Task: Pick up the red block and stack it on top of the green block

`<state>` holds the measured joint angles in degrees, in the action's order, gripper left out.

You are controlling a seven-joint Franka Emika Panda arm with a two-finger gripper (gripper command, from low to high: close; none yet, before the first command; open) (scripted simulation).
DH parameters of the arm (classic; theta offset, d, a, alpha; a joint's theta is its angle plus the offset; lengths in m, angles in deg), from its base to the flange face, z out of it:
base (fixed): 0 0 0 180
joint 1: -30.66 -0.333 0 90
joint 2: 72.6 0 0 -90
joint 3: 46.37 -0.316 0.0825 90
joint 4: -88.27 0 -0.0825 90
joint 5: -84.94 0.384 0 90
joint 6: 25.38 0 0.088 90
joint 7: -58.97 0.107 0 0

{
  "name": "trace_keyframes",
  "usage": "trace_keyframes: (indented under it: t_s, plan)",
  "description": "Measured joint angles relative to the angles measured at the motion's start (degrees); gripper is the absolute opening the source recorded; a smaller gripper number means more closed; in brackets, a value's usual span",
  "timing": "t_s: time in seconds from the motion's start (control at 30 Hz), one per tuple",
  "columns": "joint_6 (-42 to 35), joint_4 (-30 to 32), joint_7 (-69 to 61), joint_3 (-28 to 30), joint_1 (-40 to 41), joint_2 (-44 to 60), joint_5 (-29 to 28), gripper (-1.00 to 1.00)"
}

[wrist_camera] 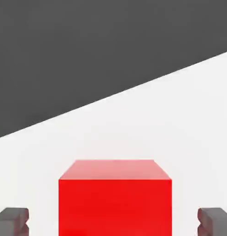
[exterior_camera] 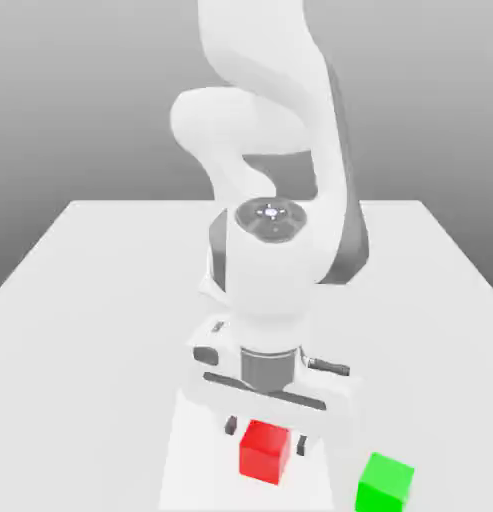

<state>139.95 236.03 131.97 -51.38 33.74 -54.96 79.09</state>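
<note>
The red block (exterior_camera: pixel 265 450) rests on the white table near its front edge. My gripper (exterior_camera: pixel 268 434) has come down over it from above, with one dark finger on each side. In the hand view the red block (wrist_camera: pixel 115 198) sits centred between the two fingertips (wrist_camera: pixel 12 221), and a gap of bare table shows on either side, so the gripper (wrist_camera: pixel 114 222) is open and not touching the block. The green block (exterior_camera: pixel 385 482) stands on the table to the exterior view's right of the red one, slightly nearer the front, apart from it.
The white table (exterior_camera: pixel 90 330) spreads out behind and to both sides of the arm. The arm's white body (exterior_camera: pixel 270 250) rises directly above the red block. The table's far edge (wrist_camera: pixel 133 90) meets a dark background in the hand view.
</note>
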Motion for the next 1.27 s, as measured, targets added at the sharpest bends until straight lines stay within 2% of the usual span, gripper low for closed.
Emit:
trace_keyframes:
  t_s: [0.17,0.37,0.77,0.9,0.93,1.13,1.27]
  plan:
    - [0.45,-0.07,0.2,0.1,-0.07,0.49,-0.25,-1.0]
    - [-8.38,1.11,-1.62,-2.25,1.07,-9.5,3.2,-1.0]
    - [-17.86,-10.92,22.06,-6.22,-8.9,-6.76,2.07,-1.0]
    - [-12.52,-12.14,25.59,-4.92,-10.68,-0.23,-0.56,-1.0]
    - [-11.06,-12.24,26.09,-4.45,-11.09,1.38,-1.18,1.0]
    - [-10.39,-12.29,26.35,-4.25,-11.27,2.18,-1.52,1.0]
    - [-15.49,-12.03,24.78,-5.38,-10.5,-3.31,0.73,1.0]
